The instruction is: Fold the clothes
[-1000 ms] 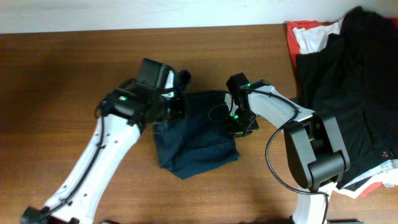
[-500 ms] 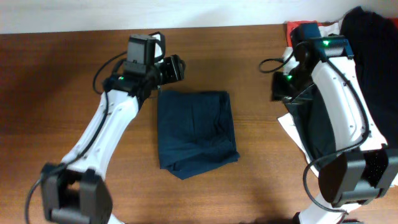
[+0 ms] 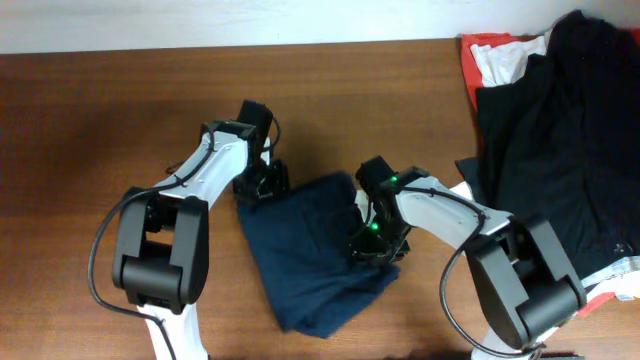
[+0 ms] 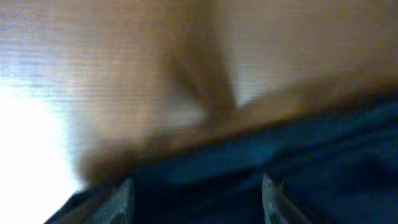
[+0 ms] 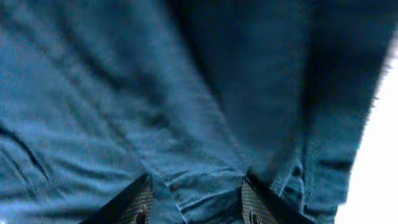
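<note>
Wide brown table [image 3: 90, 150], and well out beyond the right gripper [image 3: 372, 245] sits the pile [image 3: 560, 150]: black, white and orange-red, all unfolded by the look of it. Between the two grippers lie the navy shorts [image 3: 310, 265], doubled into a rough, skewed block (edges not square, a loose lip at the near end). The right gripper is down on the shorts' edge, fingers spread with cloth beneath them, nothing pinched that I can see. The left gripper [image 3: 262, 182] is at the far corner, fingers apart too, fabric just under its tips. One garment partly done, I'd judge; the pile is still to fold.
</note>
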Action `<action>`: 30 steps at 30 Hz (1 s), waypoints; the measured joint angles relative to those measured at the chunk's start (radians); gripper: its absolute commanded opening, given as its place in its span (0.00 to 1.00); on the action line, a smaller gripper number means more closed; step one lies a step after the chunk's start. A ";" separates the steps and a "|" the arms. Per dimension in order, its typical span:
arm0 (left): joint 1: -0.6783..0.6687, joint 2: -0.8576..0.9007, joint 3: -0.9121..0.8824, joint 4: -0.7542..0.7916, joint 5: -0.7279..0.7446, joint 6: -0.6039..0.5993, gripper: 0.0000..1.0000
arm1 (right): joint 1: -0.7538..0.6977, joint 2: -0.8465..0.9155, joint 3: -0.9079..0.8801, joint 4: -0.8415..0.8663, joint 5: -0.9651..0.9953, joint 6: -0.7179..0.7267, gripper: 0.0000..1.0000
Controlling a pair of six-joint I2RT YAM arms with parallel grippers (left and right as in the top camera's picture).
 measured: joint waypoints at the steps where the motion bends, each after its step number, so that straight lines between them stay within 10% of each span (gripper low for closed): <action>1: 0.000 0.000 0.006 -0.132 0.008 0.002 0.61 | -0.013 -0.011 -0.005 -0.005 0.065 0.017 0.54; 5: 0.002 0.000 0.000 -0.245 0.172 0.067 0.69 | -0.160 0.003 0.095 -0.071 0.351 0.016 0.61; 8: 0.002 0.000 -0.005 -0.051 0.350 0.148 0.99 | -0.188 0.023 0.334 -0.280 0.436 -0.006 0.63; 15: 0.000 0.006 -0.008 0.128 0.489 0.258 0.98 | -0.188 0.008 0.573 -0.451 0.452 -0.007 0.64; 18: -0.031 0.047 -0.041 0.098 0.540 0.280 0.77 | -0.188 0.008 0.574 -0.457 0.453 -0.007 0.64; 20: -0.110 0.061 -0.054 0.055 0.575 0.316 0.00 | -0.188 0.008 0.574 -0.457 0.456 -0.007 0.64; 25: -0.075 0.101 -0.035 0.009 0.452 0.311 0.00 | -0.188 0.008 0.574 -0.473 0.457 -0.007 0.64; 30: 0.463 0.113 0.290 0.011 -0.006 0.189 0.00 | -0.221 0.008 0.574 -0.495 0.462 -0.007 0.64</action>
